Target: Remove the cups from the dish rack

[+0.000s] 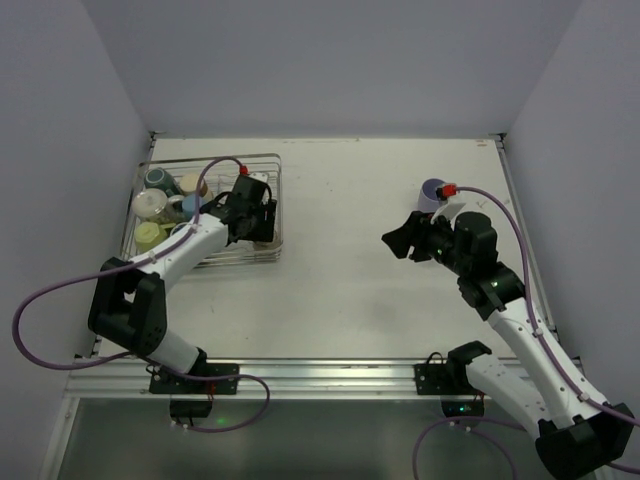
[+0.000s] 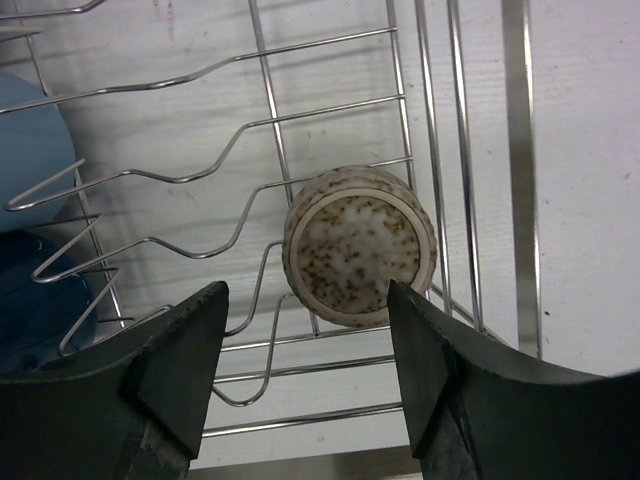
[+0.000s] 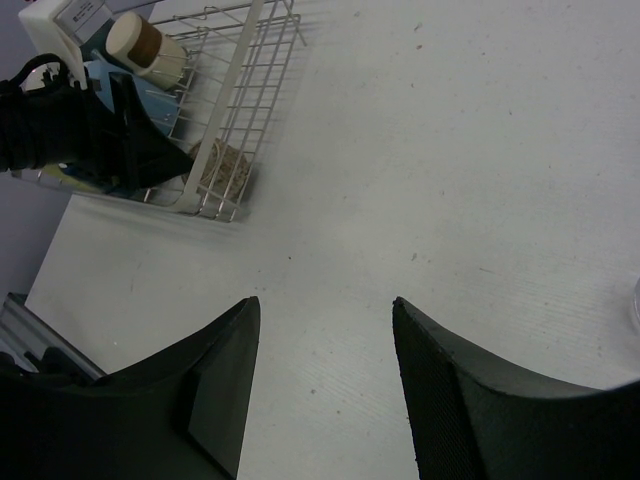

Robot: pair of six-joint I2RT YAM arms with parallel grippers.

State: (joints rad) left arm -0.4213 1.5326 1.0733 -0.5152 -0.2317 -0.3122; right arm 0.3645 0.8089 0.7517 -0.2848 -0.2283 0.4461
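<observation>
- Your left jaws are hanging open over the dish rack [image 1: 215, 158], with the speckled tan cup [image 2: 360, 245] lying in its near right corner.
- Your right jaws are gaping open above the worktop [image 1: 340, 290], well right of the rack, beside the lavender cup [image 1: 432, 190].

The pale, lightly scuffed table [image 1: 340, 220] bears the silver wire dish rack [image 1: 255, 160] in its far left corner. A lavender cup [image 1: 432, 190] sits directly on the table well apart from the rack, over on the right side.
</observation>
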